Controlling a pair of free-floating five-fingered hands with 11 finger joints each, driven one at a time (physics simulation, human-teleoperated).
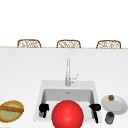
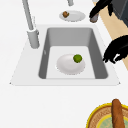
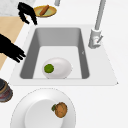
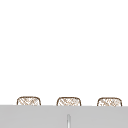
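Sink [image 1: 40,100]: left robot hand [image 1: 43,108] and right robot hand [image 1: 95,108] hover over its near corners, fingers loosely curled, holding nothing. White plate [image 2: 68,65] with a green lime [image 2: 77,58] lies in the basin. Desk right: plate [image 1: 120,105], dark jar [image 1: 109,117].

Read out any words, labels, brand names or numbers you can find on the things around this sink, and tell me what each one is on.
There is no readable text.
The small dark jar on the counter by the white plate: bands show on its side in the right side view, but no letters can be made out.
The faucet, the sink, the basket and the plate in the basin carry no marks.
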